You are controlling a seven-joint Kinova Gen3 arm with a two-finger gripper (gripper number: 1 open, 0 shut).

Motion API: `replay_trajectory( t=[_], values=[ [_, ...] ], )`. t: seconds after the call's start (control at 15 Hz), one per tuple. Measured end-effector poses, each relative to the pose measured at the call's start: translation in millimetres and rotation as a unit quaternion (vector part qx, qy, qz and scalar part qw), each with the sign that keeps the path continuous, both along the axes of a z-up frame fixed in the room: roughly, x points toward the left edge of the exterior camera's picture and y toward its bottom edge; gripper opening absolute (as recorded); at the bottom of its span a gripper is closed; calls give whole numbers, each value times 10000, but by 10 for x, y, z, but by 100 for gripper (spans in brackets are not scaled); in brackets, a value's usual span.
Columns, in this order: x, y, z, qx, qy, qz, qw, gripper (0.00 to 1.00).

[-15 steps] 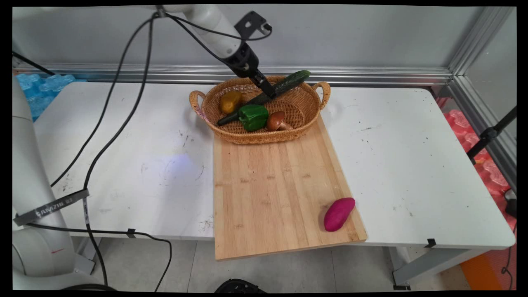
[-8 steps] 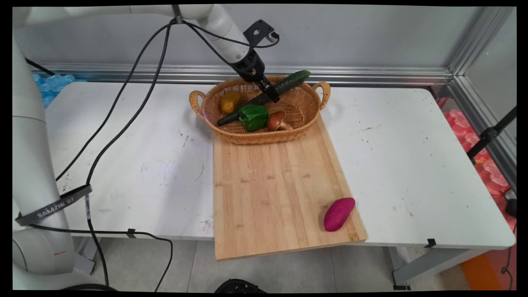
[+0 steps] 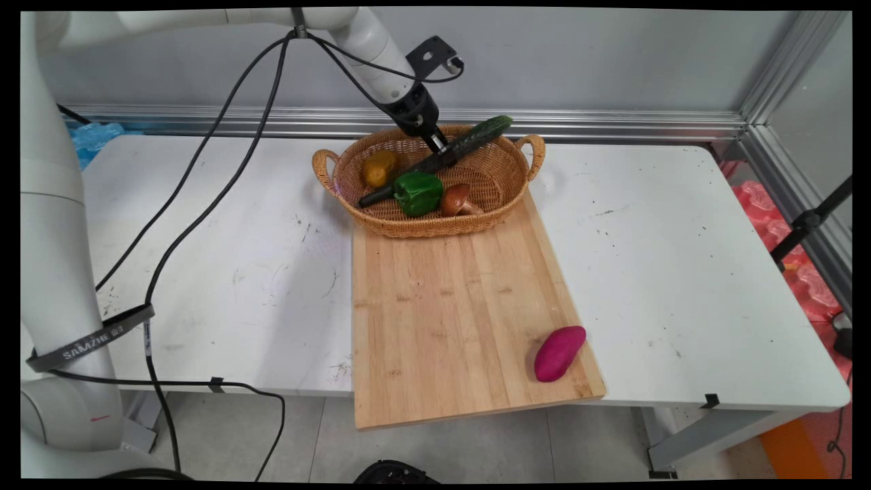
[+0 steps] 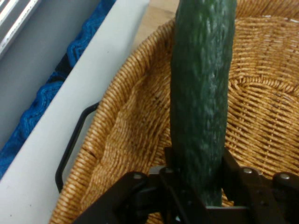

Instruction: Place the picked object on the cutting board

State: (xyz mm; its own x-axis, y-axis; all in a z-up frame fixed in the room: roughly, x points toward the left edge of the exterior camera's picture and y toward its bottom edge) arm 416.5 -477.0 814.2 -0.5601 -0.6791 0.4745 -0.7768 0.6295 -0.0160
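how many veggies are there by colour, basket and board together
green: 2, the cucumber held by the tool and the pepper, both in the basket
yellow: 1, a pepper in the basket
brown: 1, a mushroom in the basket
purple: 1, a sweet potato on the cutting board
total: 5

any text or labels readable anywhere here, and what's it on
"SAMZHE": white letters on the black strap round the arm's cables, at the main view's lower left. A few smaller characters follow the word, too small to read.
Basket, cucumber, cutting board: no text shows on them in either view.
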Motion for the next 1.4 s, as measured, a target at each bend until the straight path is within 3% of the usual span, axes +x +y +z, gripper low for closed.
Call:
replay_trajectory(
  t=[0.33, 0.93, 1.4],
  values=[
    [-50, -58, 190, -129, -32, -205, 9997, 0],
    [-251, 37, 1206, -544, 206, -292, 9979, 0],
    [-394, 505, 1829, -417, 113, -766, 9961, 0]
  ],
)
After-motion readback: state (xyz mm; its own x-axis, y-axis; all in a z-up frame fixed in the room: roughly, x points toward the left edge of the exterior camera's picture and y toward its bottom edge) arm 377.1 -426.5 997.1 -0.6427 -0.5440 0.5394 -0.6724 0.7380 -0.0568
